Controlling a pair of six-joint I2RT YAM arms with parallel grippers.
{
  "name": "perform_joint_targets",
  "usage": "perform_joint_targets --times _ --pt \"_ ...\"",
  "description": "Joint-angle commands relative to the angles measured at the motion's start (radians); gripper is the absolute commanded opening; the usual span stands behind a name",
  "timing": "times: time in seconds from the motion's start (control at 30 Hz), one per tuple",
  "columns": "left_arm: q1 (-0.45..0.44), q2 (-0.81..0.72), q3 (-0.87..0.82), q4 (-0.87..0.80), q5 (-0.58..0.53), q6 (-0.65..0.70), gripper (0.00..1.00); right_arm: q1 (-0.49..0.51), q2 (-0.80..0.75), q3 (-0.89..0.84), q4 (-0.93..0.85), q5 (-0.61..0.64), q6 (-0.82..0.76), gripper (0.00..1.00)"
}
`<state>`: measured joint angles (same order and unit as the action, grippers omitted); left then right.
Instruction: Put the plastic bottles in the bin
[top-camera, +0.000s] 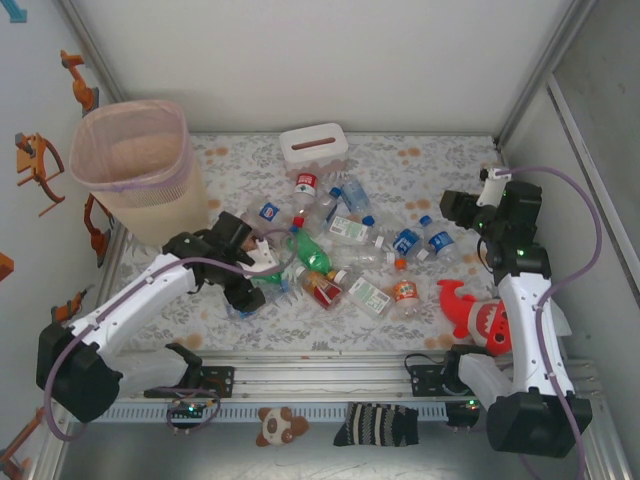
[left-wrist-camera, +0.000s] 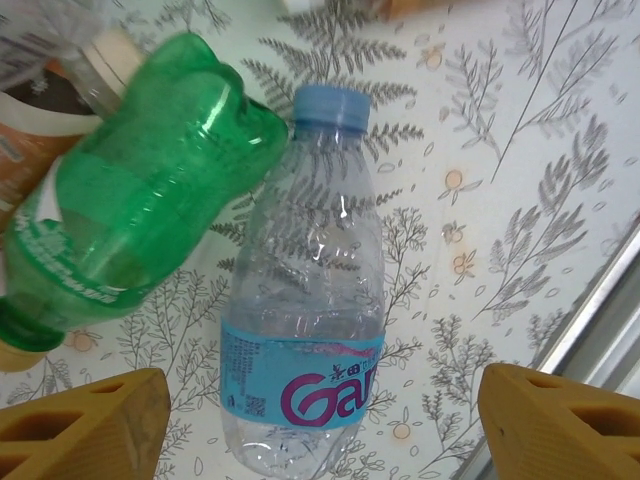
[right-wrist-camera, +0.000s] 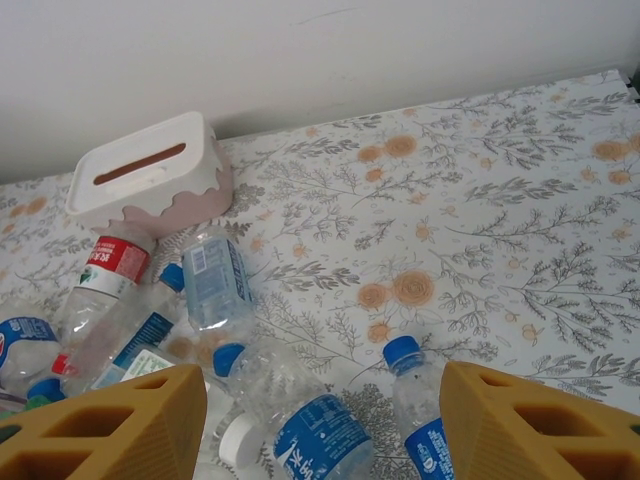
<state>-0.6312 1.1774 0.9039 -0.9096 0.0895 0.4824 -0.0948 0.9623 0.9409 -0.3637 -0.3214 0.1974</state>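
Note:
Several plastic bottles (top-camera: 345, 250) lie in a heap mid-table. The pinkish bin (top-camera: 135, 160) stands at the far left. My left gripper (top-camera: 245, 295) hangs low over the heap's left edge. In the left wrist view it (left-wrist-camera: 320, 435) is open. A clear bottle with a light-blue label (left-wrist-camera: 305, 330) lies flat between its fingers (left-wrist-camera: 85, 430), touching neither, and a green bottle (left-wrist-camera: 140, 190) lies beside it. My right gripper (top-camera: 457, 210) hovers open over the heap's right side. Seen from the right wrist, the right gripper (right-wrist-camera: 325, 430) has two blue-capped bottles (right-wrist-camera: 310, 425) under it.
A white tissue box (top-camera: 313, 147) sits at the back middle. A red plush shark (top-camera: 480, 318) lies near the right arm's base. An aluminium rail (top-camera: 320, 375) runs along the near edge. Walls close in on the left, back and right.

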Motion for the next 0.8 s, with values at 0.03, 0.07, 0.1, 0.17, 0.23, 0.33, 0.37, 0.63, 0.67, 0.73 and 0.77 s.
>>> perform_joint_targets --times 0.03,0.07,0.1,0.17,0.23,0.33,0.37,0.63,0.67,0.73,0.77 --pt "-0.038 0.04 -0.056 0.077 -0.091 0.028 0.81 0.007 -0.017 0.005 -0.027 0.01 -0.022 0.62" --pt "-0.047 0.058 -0.062 0.083 -0.107 0.029 0.82 0.007 -0.018 0.006 -0.028 0.011 -0.024 0.62" --pt "-0.052 0.078 -0.062 0.083 -0.129 0.029 0.83 0.007 -0.02 0.007 -0.03 0.014 -0.026 0.62" --pt "-0.054 0.117 -0.06 0.084 -0.168 0.029 0.84 0.007 -0.021 0.006 -0.034 0.015 -0.029 0.62" --pt "-0.054 0.151 -0.059 0.081 -0.184 0.03 0.84 0.007 -0.023 0.007 -0.036 0.02 -0.032 0.62" --pt "-0.057 0.19 -0.057 0.075 -0.17 0.029 0.85 0.007 -0.026 0.005 -0.038 0.022 -0.036 0.62" --pt "-0.06 0.199 -0.058 0.075 -0.162 0.027 0.85 0.007 -0.027 0.006 -0.039 0.022 -0.037 0.62" --pt "-0.063 0.233 -0.072 0.088 -0.126 0.014 0.86 0.007 -0.026 0.006 -0.04 0.024 -0.04 0.62" --pt "-0.065 0.239 -0.074 0.088 -0.117 0.013 0.86 0.007 -0.026 0.005 -0.038 0.025 -0.04 0.62" --pt "-0.067 0.253 -0.072 0.089 -0.109 0.014 0.86 0.006 -0.025 0.006 -0.037 0.025 -0.04 0.62" --pt "-0.07 0.262 -0.072 0.087 -0.108 0.013 0.86 0.007 -0.024 0.006 -0.035 0.025 -0.039 0.62"
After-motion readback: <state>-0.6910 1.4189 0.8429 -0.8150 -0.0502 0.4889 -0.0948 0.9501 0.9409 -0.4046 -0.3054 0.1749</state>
